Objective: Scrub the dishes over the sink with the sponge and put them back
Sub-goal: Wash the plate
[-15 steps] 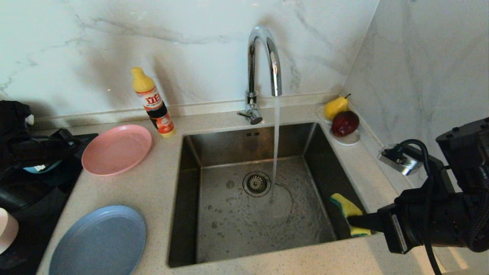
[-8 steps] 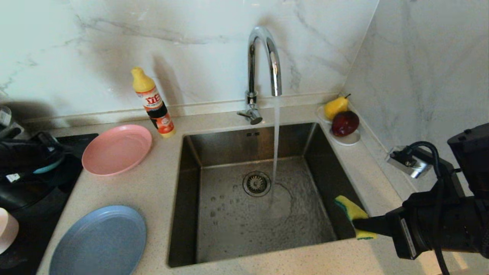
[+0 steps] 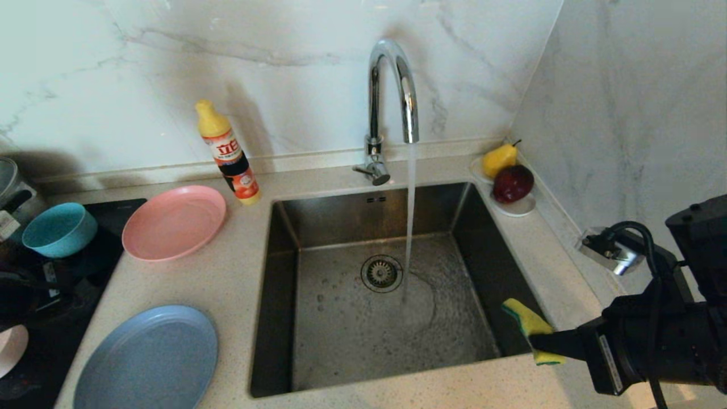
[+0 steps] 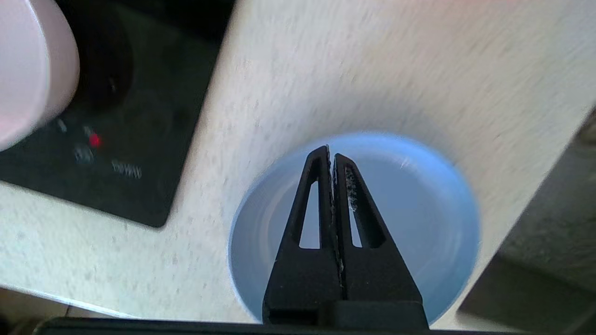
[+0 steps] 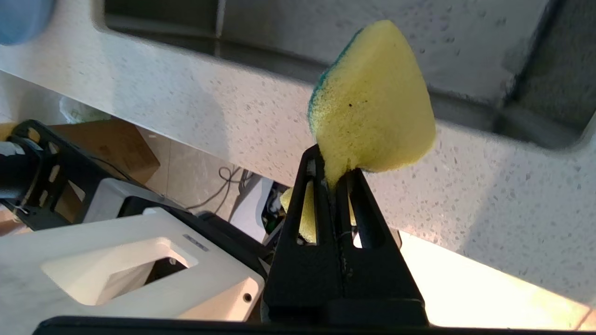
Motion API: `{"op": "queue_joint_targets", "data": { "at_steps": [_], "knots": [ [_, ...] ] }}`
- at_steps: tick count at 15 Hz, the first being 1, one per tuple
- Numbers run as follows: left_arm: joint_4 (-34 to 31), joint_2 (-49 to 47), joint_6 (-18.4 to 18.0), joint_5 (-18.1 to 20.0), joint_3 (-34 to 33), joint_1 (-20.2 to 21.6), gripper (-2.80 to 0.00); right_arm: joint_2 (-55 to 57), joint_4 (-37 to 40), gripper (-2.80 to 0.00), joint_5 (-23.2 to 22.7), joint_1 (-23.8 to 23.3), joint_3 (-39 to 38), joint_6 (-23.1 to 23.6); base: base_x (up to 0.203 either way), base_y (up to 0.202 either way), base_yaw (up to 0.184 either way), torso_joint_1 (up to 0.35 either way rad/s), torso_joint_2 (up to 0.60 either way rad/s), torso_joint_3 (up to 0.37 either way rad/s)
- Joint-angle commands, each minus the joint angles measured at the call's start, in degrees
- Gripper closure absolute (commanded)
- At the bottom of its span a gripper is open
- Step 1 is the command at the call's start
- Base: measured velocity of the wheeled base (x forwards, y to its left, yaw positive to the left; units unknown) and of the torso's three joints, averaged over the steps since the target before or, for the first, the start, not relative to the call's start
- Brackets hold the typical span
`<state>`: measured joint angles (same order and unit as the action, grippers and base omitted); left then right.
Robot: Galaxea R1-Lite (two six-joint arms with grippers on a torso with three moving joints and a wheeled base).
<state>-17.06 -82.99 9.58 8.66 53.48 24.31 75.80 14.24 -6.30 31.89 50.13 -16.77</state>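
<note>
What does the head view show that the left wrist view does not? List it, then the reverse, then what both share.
Head view only: the running tap, soap bottle, pink plate, teal bowl, fruit, and the right gripper clamping the sponge.

Left wrist view only: the left gripper, jaws shut and empty, above the blue plate.

Both: the blue plate, the counter, the sink and the black cooktop.

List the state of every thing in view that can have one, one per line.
tap: running into the sink
sponge: pinched in the right end effector, over the sink's near right corner
left end effector: shut, empty, above the grey-blue plate
salmon-pink plate: upright on the counter
teal bowl: upright on the black cooktop
detergent bottle: standing, capped
</note>
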Motion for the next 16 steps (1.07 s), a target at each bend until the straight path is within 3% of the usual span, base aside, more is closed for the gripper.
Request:
{"op": "queue_joint_targets", "data": {
  "at_steps": [1, 16],
  "knots": [
    [0.15, -2.62, -0.4, 0.04, -2.2, 0.12, -2.8, 0.14, 0.0, 0.0, -0.03, -0.1, -0.83, -0.1, 0.0, 0.0, 0.0, 0.0, 0.0, 0.0],
    [3.7, -12.76, -0.39, 1.29, -6.99, 0.65, -2.8, 1.12, -0.09, 0.0, -0.11, -0.51, -2.34, -0.1, 0.0, 0.0, 0.0, 0.0, 0.0, 0.0]
  ]
}}
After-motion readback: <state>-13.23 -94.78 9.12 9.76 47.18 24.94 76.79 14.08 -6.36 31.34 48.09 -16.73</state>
